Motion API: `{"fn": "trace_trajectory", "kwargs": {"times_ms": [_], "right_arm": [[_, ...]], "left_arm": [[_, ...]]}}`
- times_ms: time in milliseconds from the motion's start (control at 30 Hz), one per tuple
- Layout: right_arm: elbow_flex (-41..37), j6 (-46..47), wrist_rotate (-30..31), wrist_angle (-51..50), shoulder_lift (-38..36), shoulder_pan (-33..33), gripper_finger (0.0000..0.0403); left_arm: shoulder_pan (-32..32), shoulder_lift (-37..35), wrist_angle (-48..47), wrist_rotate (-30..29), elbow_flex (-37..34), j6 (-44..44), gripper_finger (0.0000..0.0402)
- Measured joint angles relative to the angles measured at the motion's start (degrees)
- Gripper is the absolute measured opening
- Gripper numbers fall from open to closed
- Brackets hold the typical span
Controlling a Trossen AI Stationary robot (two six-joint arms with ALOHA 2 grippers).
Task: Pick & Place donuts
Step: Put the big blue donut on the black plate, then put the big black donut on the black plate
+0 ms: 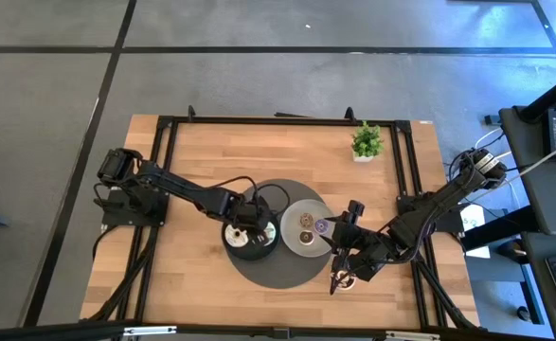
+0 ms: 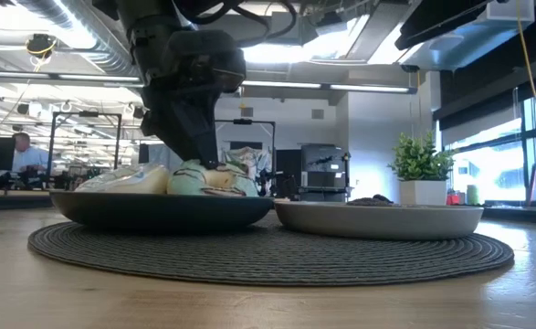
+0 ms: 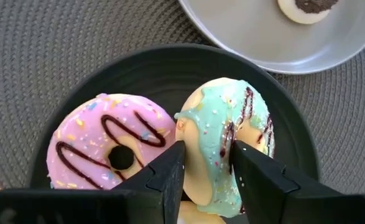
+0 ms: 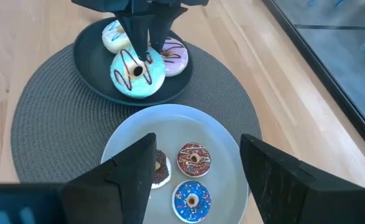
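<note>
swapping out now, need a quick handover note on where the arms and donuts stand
Left gripper: down over the dark plate, fingers closed around one side of the mint-green donut's ring; the donut sits tilted.
Right gripper: open, holding nothing, hovering over the grey plate.
On the dark plate: the mint-green donut, a pink donut and a white one.
On the grey plate: a blue donut, a brown sprinkled one and a dark one.
Done, apparently: three donuts on the grey plate.
Left, probably: set the mint one down on the dark plate, then pick up the donut still on the table by the right arm.
</note>
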Motion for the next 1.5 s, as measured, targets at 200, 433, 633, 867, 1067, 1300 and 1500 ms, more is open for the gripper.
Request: {"fn": "trace_trajectory", "kwargs": {"times_ms": [200,433,633,867,1067,1300,1500], "right_arm": [[0.0,-0.21,0.03,-0.02,0.0,0.0,0.0233],[0.0,-0.22,0.02,-0.08,0.0,0.0,0.0233],[0.0,-0.22,0.05,-0.69,0.0,0.0,0.0233],[0.0,1.3,-3.91,-0.94,0.0,0.0,0.0233],[-1.64,3.06,-21.21,0.63,1.3,1.17,0.0233],[-7.4,15.14,-28.32,0.46,4.42,2.95,0.0233],[-11.33,21.75,-31.85,1.72,5.24,3.39,0.0233]], "left_arm": [[0.0,0.0,0.46,0.45,0.0,0.33,0.0132],[0.02,0.0,0.59,0.95,0.0,-0.24,0.0191],[0.36,-1.25,0.41,-0.32,-0.02,0.1,0.0255],[0.44,-5.82,0.38,-4.38,-0.02,2.49,0.0269],[-1.04,-6.62,3.92,-9.31,-0.02,4.93,0.0269],[-3.93,-7.51,5.73,-14.27,-0.02,7.98,0.0269],[-5.89,-7.68,6.55,-16.89,-0.07,9.55,0.0269]]}}
